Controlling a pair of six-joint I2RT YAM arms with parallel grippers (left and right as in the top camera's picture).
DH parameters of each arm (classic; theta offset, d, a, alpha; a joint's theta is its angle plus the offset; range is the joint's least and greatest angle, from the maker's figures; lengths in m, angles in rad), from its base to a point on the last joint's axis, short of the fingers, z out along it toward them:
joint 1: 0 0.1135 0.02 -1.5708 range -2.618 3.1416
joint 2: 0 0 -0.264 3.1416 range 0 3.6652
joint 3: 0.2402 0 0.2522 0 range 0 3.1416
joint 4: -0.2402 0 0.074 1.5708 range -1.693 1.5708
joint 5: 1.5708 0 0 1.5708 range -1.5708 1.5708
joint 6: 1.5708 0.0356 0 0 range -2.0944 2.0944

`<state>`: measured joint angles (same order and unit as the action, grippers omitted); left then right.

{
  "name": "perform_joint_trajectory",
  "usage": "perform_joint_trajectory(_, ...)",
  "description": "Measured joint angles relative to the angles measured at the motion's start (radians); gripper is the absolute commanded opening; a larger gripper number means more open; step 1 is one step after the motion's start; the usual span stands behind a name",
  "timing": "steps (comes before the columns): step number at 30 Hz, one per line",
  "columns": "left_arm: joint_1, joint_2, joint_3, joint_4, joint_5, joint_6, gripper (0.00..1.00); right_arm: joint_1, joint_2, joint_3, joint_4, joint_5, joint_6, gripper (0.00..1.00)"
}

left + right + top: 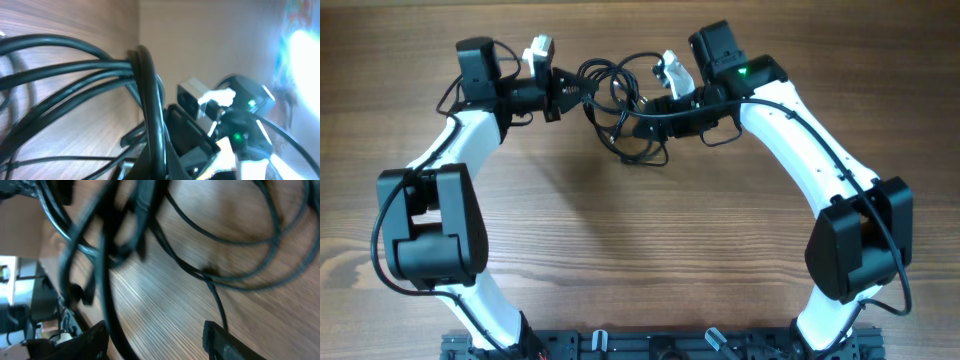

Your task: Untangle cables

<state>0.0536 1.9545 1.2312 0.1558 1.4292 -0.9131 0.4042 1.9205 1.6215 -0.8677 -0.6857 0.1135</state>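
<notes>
One tangle of thin, glossy black cables (623, 120) is seen, looped and overlapping, above the wood-grain surface (640, 230) between two grippers; separate cords cannot be counted. The left gripper (563, 92) is clenched on the cables. The right gripper (655, 103) is released, its jaws spread with strands running between them.

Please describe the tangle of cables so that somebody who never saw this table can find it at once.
Look at the wooden table, at the middle of the side farthest from the arm bases. There, between the left gripper and the right gripper, are the cables: thin black cords in loose overlapping loops above the wood. They are thinner than the thick wires fixed along the arms.
</notes>
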Motion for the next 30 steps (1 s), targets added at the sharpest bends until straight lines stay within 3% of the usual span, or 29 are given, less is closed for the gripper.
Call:
perform_joint_trajectory(5, -0.031, 0.001, 0.002, 0.333, 0.085, -0.238, 0.04, -0.011, -0.047, 0.002, 0.042, -0.028, -0.031, 0.63)
perform_joint_trajectory(8, -0.043, 0.002, 0.002, 0.440, 0.107, -0.287, 0.04, -0.045, -0.146, 0.003, 0.060, -0.010, -0.031, 0.63)
perform_joint_trajectory(11, -0.055, 0.002, 0.002, 0.451, 0.117, -0.256, 0.04, -0.063, -0.256, 0.004, 0.062, 0.076, 0.007, 0.62)
perform_joint_trajectory(14, -0.076, 0.002, 0.002, 0.451, 0.118, -0.228, 0.04, -0.062, -0.302, 0.013, 0.067, 0.134, 0.079, 0.55)
perform_joint_trajectory(18, -0.111, 0.002, 0.002, 0.451, 0.118, -0.216, 0.04, -0.029, -0.282, 0.013, 0.065, 0.206, 0.201, 0.47)
perform_joint_trajectory(22, -0.118, 0.002, 0.002, 0.451, 0.118, -0.214, 0.04, 0.013, -0.235, 0.012, 0.066, 0.265, 0.274, 0.33)
perform_joint_trajectory(28, -0.118, 0.002, 0.002, 0.451, 0.113, -0.214, 0.04, 0.052, -0.187, 0.012, 0.039, 0.287, 0.334, 0.28)
perform_joint_trajectory(30, -0.118, 0.002, 0.002, 0.450, 0.113, -0.214, 0.04, 0.078, -0.147, 0.012, 0.040, 0.297, 0.341, 0.15)
